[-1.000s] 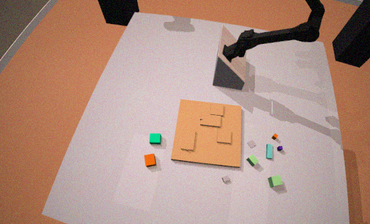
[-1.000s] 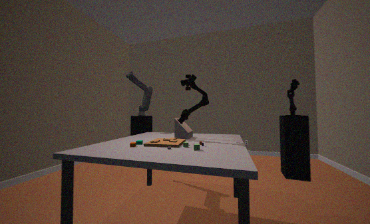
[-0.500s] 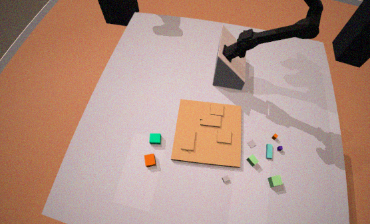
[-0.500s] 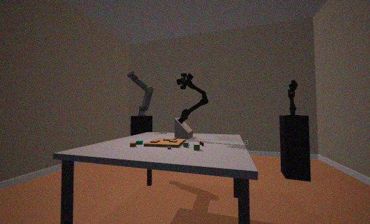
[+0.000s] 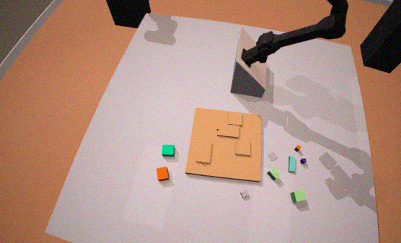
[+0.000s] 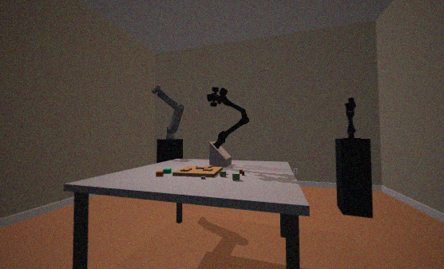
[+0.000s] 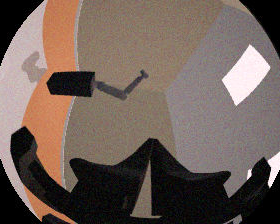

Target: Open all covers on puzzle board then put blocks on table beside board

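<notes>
The puzzle board is a flat orange-tan square on the table. Several raised covers of the same colour lie on it: one near the back edge, a wide one just in front, one at the right and a long one at the front left. No open well or block shows in the board; what lies under the covers is hidden. My gripper is shut and empty, raised high above the table, away from the board. It is out of the top view.
Left of the board are a green block and an orange block. Right of it are a teal bar, light green blocks, a small orange cube and a purple one. Small grey pieces lie nearby.
</notes>
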